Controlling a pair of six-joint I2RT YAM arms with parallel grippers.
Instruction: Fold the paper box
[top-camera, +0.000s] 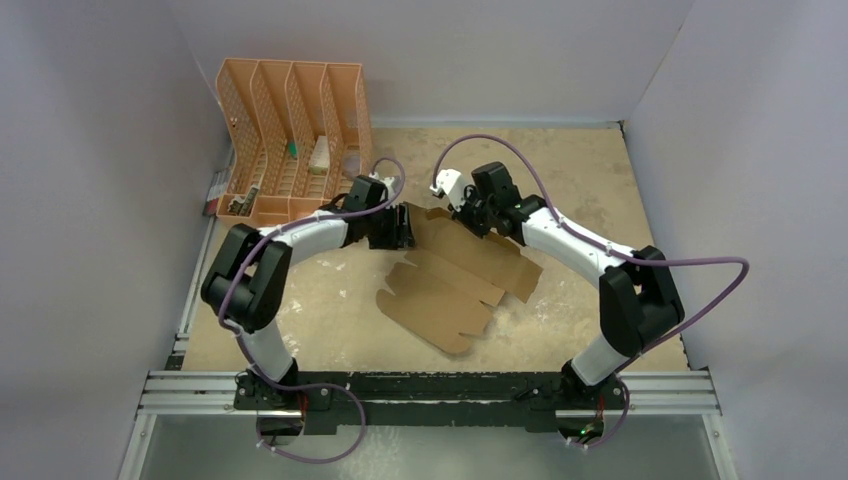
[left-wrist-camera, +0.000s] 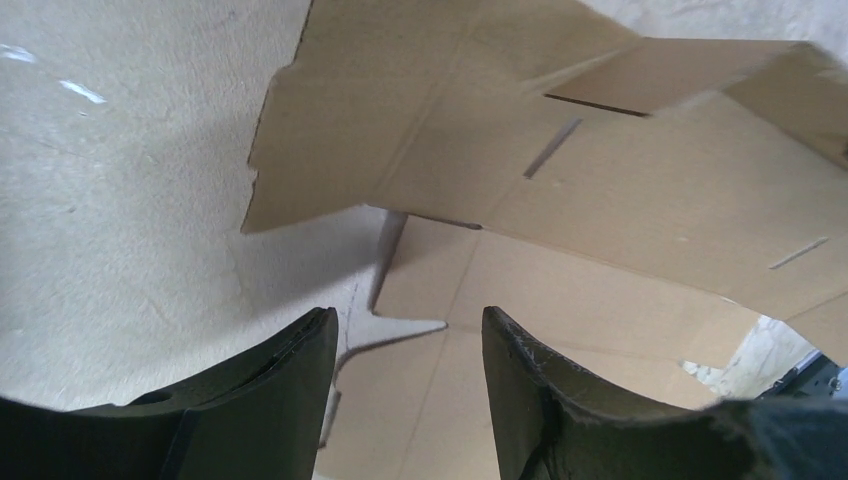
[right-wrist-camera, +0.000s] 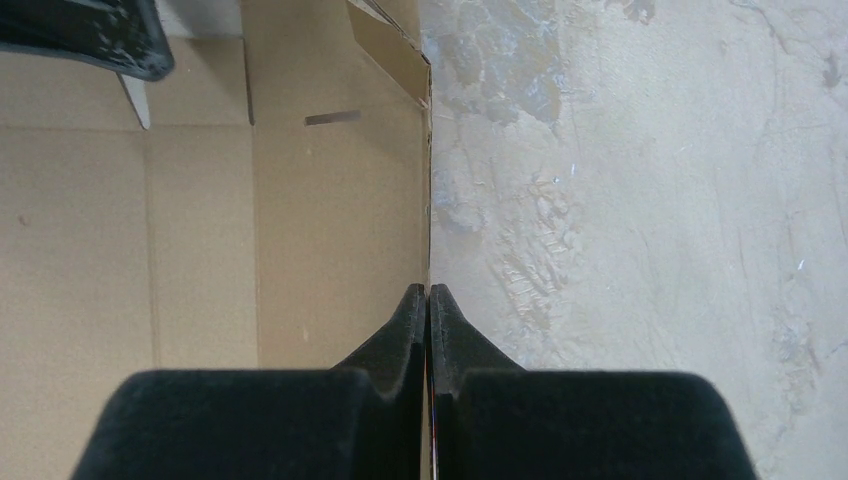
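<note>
The paper box (top-camera: 450, 285) is a flat brown die-cut cardboard sheet with flaps, lying mid-table. Its far part is lifted off the table. My right gripper (top-camera: 470, 215) is shut on the sheet's far edge; in the right wrist view (right-wrist-camera: 429, 295) the fingers pinch a raised panel (right-wrist-camera: 330, 200) edge-on. My left gripper (top-camera: 400, 232) is open at the sheet's far left corner. In the left wrist view (left-wrist-camera: 408, 330) its fingers straddle the flat cardboard (left-wrist-camera: 520, 320) below, with a raised slotted panel (left-wrist-camera: 640, 190) ahead.
An orange slotted plastic file organiser (top-camera: 290, 135) stands at the back left, close behind my left arm. White walls close in the table on the left, back and right. The beige tabletop (top-camera: 600, 180) shows around the sheet.
</note>
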